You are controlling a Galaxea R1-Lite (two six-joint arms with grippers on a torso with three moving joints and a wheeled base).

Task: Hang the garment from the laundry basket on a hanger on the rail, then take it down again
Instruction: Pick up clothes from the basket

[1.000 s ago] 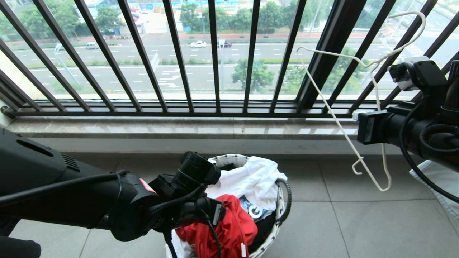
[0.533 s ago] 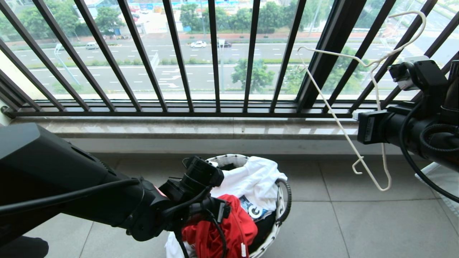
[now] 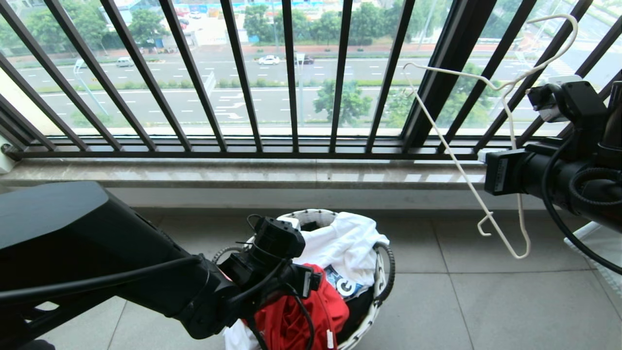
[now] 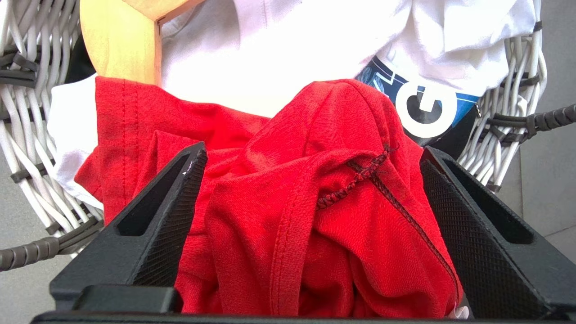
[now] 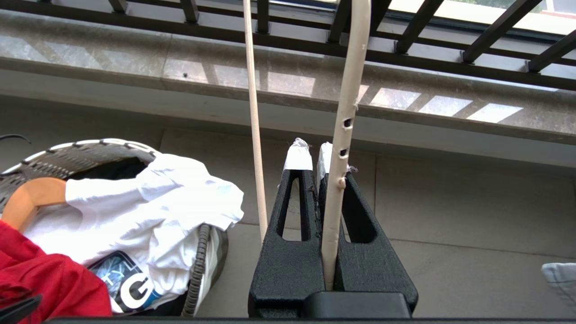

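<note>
Red garment [image 3: 311, 316]: lower part cut by frame bottom, left side behind the left arm [image 3: 121, 262]. Laundry basket [image 3: 384, 272]: near rim hidden. Wooden hanger [image 4: 121, 40]: mostly buried under a white shirt [image 4: 292, 49].

A white T-shirt [image 3: 340, 240] (blue print showing) lies crumpled over a wooden hanger [image 4: 121, 42]; black balcony railing [image 3: 291, 78] beyond.

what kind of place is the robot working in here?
Most likely a high-rise apartment balcony used for laundry: black barred railing overlooking a road far below, grey tiled floor, and a laundry basket full of clothes.
</note>
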